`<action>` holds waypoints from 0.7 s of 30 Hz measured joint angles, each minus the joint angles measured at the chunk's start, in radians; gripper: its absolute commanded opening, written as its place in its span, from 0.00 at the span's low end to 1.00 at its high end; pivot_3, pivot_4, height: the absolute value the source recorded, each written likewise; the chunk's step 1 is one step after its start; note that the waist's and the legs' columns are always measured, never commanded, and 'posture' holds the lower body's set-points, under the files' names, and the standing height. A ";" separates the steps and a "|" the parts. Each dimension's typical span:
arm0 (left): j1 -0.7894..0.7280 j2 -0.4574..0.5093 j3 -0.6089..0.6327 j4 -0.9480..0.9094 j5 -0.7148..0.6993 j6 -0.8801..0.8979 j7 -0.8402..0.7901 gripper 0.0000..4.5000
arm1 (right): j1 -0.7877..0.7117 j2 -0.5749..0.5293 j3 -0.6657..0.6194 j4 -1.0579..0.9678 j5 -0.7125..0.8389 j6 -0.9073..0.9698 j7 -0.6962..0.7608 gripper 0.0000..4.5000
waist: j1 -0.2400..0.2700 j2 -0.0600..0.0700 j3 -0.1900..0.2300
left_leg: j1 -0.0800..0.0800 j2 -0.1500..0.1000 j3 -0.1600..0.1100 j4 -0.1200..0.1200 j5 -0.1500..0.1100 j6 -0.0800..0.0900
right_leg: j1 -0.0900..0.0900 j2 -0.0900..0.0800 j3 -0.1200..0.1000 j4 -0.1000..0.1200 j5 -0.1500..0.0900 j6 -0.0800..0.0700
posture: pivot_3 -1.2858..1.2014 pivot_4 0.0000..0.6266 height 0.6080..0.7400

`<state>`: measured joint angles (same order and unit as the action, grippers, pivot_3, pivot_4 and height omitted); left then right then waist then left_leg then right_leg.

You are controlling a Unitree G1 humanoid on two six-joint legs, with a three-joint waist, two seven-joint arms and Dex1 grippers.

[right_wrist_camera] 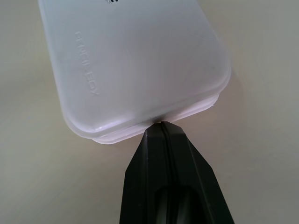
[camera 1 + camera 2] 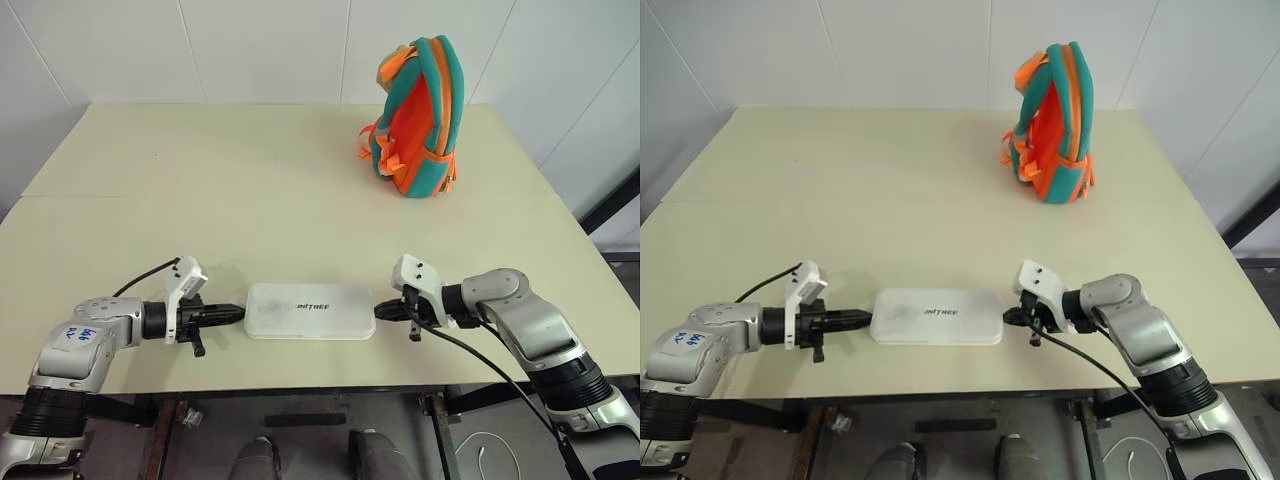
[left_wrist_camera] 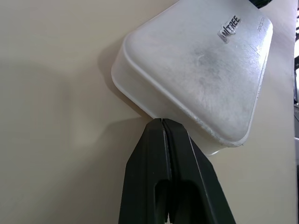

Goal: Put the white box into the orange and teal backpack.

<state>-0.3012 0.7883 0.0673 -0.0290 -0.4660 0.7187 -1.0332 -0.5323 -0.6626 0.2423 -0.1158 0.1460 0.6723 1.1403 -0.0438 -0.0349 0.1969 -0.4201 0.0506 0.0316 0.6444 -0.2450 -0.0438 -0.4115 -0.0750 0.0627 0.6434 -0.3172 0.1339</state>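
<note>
The white box (image 2: 310, 310) lies flat near the table's front edge, dark lettering on its lid. My left gripper (image 2: 238, 314) is shut, its tips touching the box's left end, as the left wrist view confirms (image 3: 162, 122). My right gripper (image 2: 378, 311) is shut too, its tips against the box's right end (image 1: 161, 124). The box (image 3: 201, 79) sits pinched between the two closed grippers. The orange and teal backpack (image 2: 422, 115) stands upright at the far right of the table, well away from both arms.
The pale table (image 2: 220, 200) stretches wide between the box and the backpack. A white wall runs behind the table's far edge. A black cable trails from the right wrist over the front edge.
</note>
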 measured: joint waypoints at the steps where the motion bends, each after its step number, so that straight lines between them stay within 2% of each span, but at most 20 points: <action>1: 0.000 0.000 0.000 -0.002 0.000 0.000 0.000 0.01 | 0.000 -0.001 0.000 0.002 0.000 -0.004 -0.001 0.00 | 0.001 0.000 0.000 | 0.000 0.000 0.000 0.000 0.000 0.000 | 0.000 0.000 0.000 0.000 0.000 0.000 | 0.52 0.24 1.00; 6: -0.012 0.000 0.007 -0.024 0.002 -0.007 0.041 0.01 | -0.001 -0.018 0.000 0.018 0.000 -0.035 -0.006 0.00 | 0.010 0.000 0.000 | 0.000 0.000 0.000 0.000 0.000 0.000 | 0.000 0.000 0.000 0.000 0.000 0.000 | 0.52 0.24 1.00; 10: -0.031 0.001 0.080 -0.047 -0.007 0.010 0.095 0.01 | -0.009 -0.058 -0.007 0.045 0.000 -0.047 -0.002 0.00 | 0.015 0.000 0.000 | 0.000 0.000 0.000 0.000 0.000 0.000 | 0.000 0.000 0.000 0.000 0.000 0.000 | 0.52 0.24 1.00; 11: -0.040 0.006 0.092 -0.045 -0.015 0.037 0.106 0.04 | -0.011 -0.069 -0.010 0.048 0.000 -0.053 -0.001 0.04 | 0.015 0.000 0.000 | 0.000 0.000 0.000 0.000 0.000 0.000 | 0.000 0.000 0.000 0.000 0.000 0.000 | 0.52 0.24 1.00; 14: -0.045 0.021 0.110 -0.044 -0.024 0.076 0.115 0.21 | -0.025 -0.086 -0.015 0.059 0.001 -0.063 0.004 0.20 | 0.012 0.000 0.000 | 0.000 0.000 0.000 0.000 0.000 0.000 | 0.000 0.000 0.000 0.000 0.000 0.000 | 0.52 0.24 1.00; 21: -0.097 0.054 0.128 -0.046 -0.092 0.211 0.114 0.70 | -0.061 -0.113 -0.025 0.114 0.000 -0.094 -0.001 0.74 | 0.014 0.000 0.000 | 0.000 0.000 0.000 0.000 0.000 0.000 | 0.000 0.000 0.000 0.000 0.000 0.000 | 0.52 0.24 1.00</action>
<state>-0.3983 0.8420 0.1950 -0.0748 -0.5577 0.9299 -0.9192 -0.5937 -0.7756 0.2176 -0.0021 0.1456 0.5785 1.1396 -0.0299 -0.0349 0.1970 -0.4203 0.0505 0.0315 0.6446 -0.2452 -0.0436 -0.4115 -0.0749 0.0625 0.6429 -0.3172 0.1338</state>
